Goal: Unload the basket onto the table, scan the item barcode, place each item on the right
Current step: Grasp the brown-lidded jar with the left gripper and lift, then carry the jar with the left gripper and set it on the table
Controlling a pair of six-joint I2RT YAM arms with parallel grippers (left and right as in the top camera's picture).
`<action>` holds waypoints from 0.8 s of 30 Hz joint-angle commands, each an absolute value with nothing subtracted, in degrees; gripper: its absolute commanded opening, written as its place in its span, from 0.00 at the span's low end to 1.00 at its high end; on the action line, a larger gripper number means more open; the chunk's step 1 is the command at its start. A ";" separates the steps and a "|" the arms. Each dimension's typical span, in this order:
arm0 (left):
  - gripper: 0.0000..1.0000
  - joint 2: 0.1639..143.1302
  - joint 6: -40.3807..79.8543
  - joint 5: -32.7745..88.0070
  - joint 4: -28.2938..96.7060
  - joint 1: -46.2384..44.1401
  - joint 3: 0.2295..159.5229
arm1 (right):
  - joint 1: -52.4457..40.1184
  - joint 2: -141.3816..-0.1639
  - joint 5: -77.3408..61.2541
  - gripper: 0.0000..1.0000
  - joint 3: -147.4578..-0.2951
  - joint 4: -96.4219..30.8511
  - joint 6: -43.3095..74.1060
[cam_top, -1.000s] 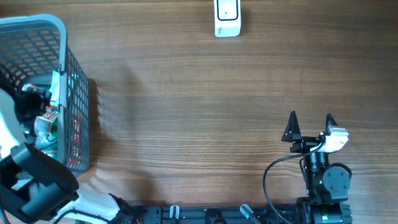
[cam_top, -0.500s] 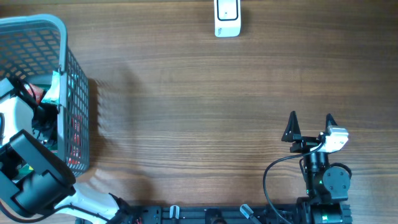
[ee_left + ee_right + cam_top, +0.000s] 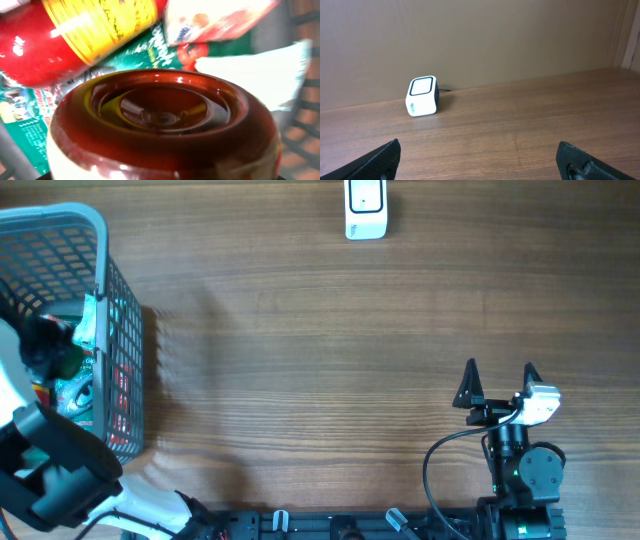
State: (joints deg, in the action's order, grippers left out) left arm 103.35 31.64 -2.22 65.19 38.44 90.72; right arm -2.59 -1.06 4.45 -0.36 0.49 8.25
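Overhead: the left arm reaches down into the grey basket (image 3: 100, 225) at the left end of the bench (image 3: 320, 360). The scanner (image 3: 365, 210) stands at the far edge, well apart from it.
Left wrist: a brown-capped container (image 3: 162, 125) fills the view, its glossy round end right up against the lens.
Item location: inside the basket, held in the left claw. It is over a green packet (image 3: 140, 50), just beside a red bottle (image 3: 75, 35) with a yellow label, with an orange-and-white pouch (image 3: 215, 20) behind it.
Left claw (image 3: 45, 345): down among the goods. Its fingers are clamped on the container.
Right claw (image 3: 499, 368): fingers spread wide with nothing between them, hanging over the near right of the bench and facing the scanner.
Why so placed: probably the left arm is low in the basket to pick one item out of the pile, while the right waits clear of the path to the scanner.
Item direction: the round end points at the wrist camera. Its long axis therefore seems to run away from the lens into the heap, a little tilted.
Barcode: not visible; the pale side wall is mostly hidden.
Scanner face: its dark-rimmed window tilts up towards the near side, so the label would need to be turned that way.
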 commanded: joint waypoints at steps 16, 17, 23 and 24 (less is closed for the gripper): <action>0.54 74.76 31.75 20.71 66.46 18.55 102.10 | -2.61 -0.97 3.53 1.00 -0.30 0.73 7.53; 0.54 74.81 31.75 20.01 66.46 13.58 102.06 | -2.61 -0.97 3.53 1.00 -0.30 0.75 7.51; 0.54 81.43 31.75 9.61 66.43 -9.72 102.02 | -2.61 -0.97 3.53 1.00 -0.30 0.75 7.51; 0.54 83.00 31.73 8.19 66.43 -12.29 102.02 | -2.61 -0.97 3.53 1.00 -0.30 0.75 7.53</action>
State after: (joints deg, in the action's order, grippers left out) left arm 78.52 31.88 14.20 66.85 -4.12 100.95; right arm -2.59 -1.06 4.47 -0.36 0.47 8.25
